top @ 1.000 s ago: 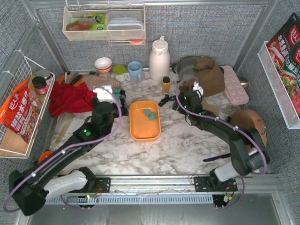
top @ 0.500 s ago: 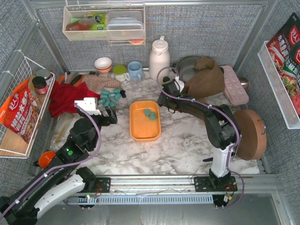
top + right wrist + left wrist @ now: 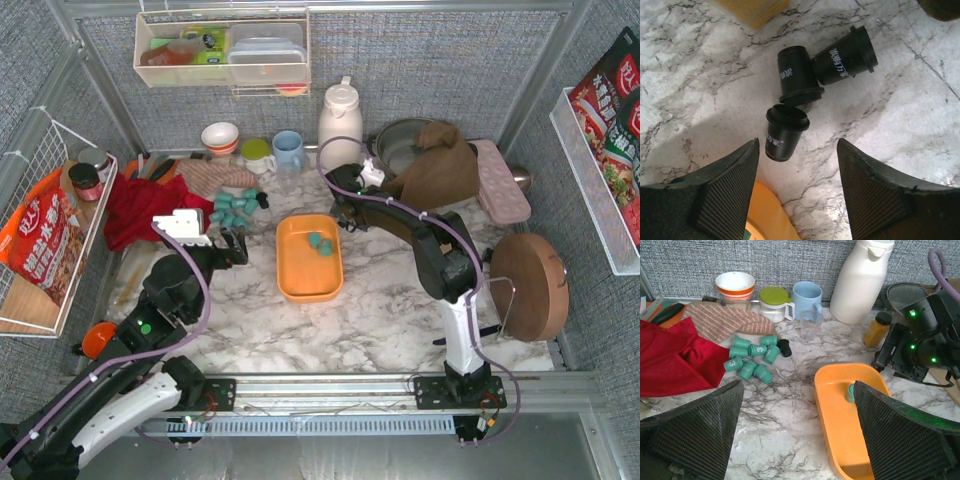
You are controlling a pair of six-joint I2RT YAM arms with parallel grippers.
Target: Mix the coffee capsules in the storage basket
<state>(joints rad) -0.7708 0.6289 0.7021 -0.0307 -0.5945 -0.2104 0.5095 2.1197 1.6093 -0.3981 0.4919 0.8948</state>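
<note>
Tray: smooth orange plastic tray (image 3: 305,278), rounded rectangle, centre of top view; two teal capsules (image 3: 320,243) inside.
Loose: teal cluster (image 3: 751,357) upper left; three black capsules (image 3: 799,75), cup-shaped, on marble tabletop (image 3: 380,300).
Left gripper (image 3: 797,386): mesh pads wide apart, empty.
Right gripper (image 3: 797,145): apart over black capsules, empty.

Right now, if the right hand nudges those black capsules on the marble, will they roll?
Likely yes: the black capsules lie on their sides on smooth marble. Being tapered, they'd probably curve off sideways. They seem to touch, so one may knock the others.
</note>
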